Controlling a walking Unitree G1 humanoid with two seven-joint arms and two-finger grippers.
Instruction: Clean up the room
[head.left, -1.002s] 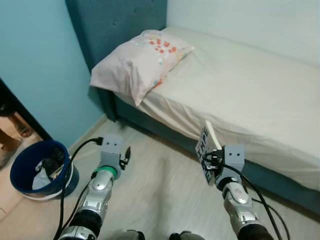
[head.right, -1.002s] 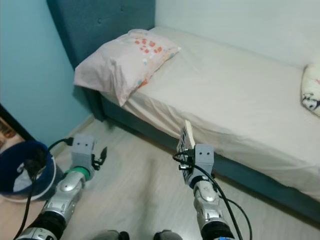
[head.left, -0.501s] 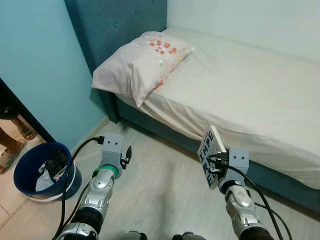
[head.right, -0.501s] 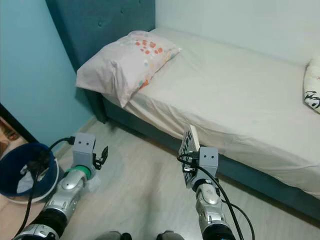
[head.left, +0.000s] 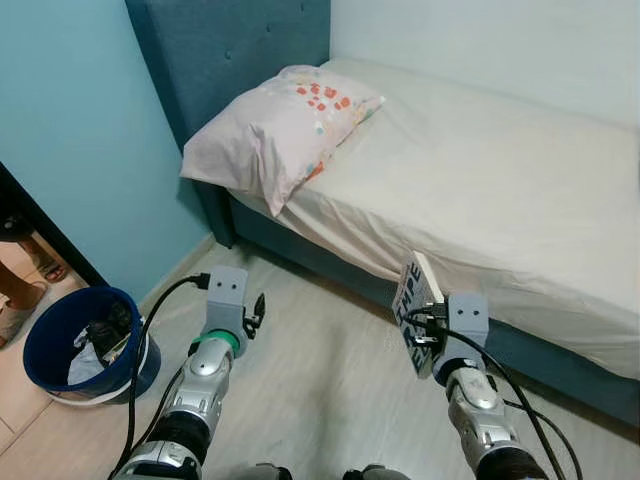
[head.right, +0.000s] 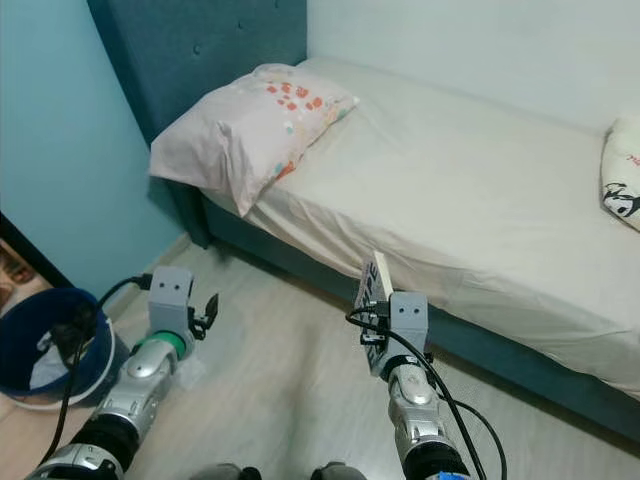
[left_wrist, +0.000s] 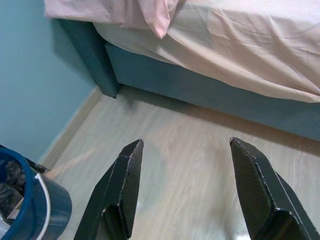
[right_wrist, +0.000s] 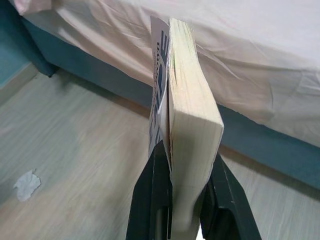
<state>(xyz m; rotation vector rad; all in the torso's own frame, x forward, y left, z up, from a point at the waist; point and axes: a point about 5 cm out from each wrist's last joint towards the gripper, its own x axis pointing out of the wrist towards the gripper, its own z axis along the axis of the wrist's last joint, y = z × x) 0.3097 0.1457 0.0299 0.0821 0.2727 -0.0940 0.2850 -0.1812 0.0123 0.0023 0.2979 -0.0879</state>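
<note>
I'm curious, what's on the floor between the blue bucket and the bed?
Mostly bare wooden floor, seen in the eye views; the open left gripper hovers above it, between the bucket and the bed.

The pillow (head.left: 275, 135) is pale pink with orange-red specks. The bed sheet (head.left: 500, 190) is cream, the headboard (head.left: 215, 50) dark teal, the wall (head.left: 70, 130) light turquoise. The bucket (head.left: 60, 345) is navy blue. The book (right_wrist: 187, 107) shows yellowed pages and a white cover with blue lettering.

Large dark blue letters on the book (head.left: 415, 311) cover, too skewed to read.
</note>
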